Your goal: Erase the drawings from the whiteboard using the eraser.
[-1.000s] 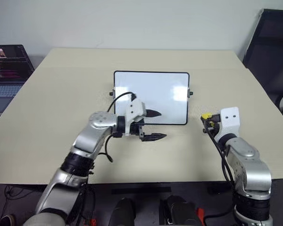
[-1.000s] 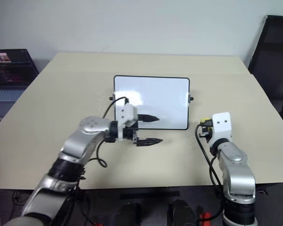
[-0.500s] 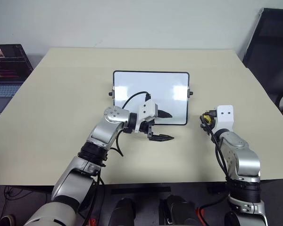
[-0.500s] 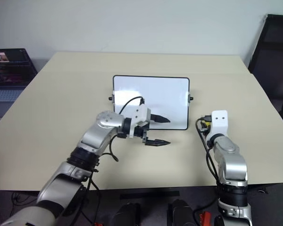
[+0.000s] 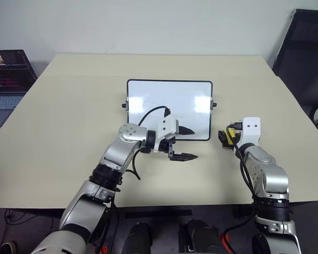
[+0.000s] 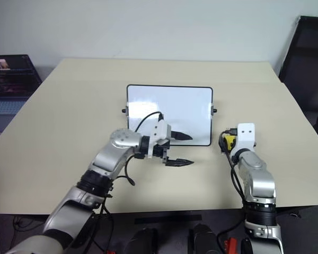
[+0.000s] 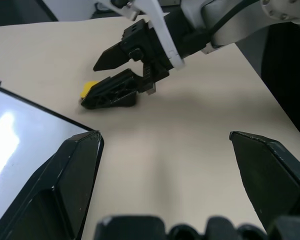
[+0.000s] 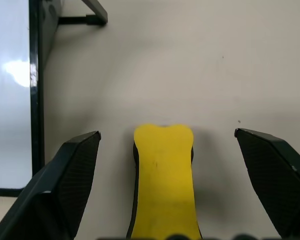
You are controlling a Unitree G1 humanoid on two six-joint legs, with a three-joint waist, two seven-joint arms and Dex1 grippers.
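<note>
The whiteboard (image 5: 169, 103) stands propped near the table's middle, its face plain white with glare; the drawings are out of view. My left gripper (image 5: 195, 143) is open at the board's lower edge, one finger over the board's face and one in front of its frame. Right of the board, the yellow eraser (image 8: 162, 175) lies on the table between the wide-apart fingers (image 8: 75, 175) of my open right gripper (image 5: 225, 136). In the left wrist view the right gripper (image 7: 115, 75) hangs low over the table with the eraser (image 7: 88, 89) at its lower finger.
An open laptop (image 5: 5, 74) sits off the table's far left. A black chair (image 5: 307, 47) stands at the back right. The beige table (image 5: 69, 121) runs wide around the board, with its front edge close to my arms.
My right gripper has opened and eased forward and down, letting go of the eraser. My left gripper has edged right along the board's lower edge.
</note>
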